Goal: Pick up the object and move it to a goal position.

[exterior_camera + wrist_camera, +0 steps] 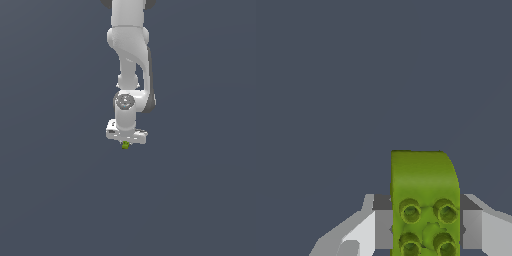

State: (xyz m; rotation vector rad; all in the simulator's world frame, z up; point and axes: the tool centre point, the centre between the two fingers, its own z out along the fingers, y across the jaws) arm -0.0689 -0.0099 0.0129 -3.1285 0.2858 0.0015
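Note:
The object point(424, 195) is a lime-green blocky piece with several round studs on top. In the wrist view it sits between my two grey fingers point(383, 227), one pressing each side. My gripper point(426, 230) is shut on it. In the exterior view the object point(125, 145) shows as a tiny green speck just under the white hand, where my gripper point(125, 144) points straight down from the arm. Only a small part of it peeks out below the hand there.
A plain dark grey-blue surface point(60, 200) fills both views. The white arm point(131, 60) comes down from the top middle of the exterior view. No marker for a goal position shows.

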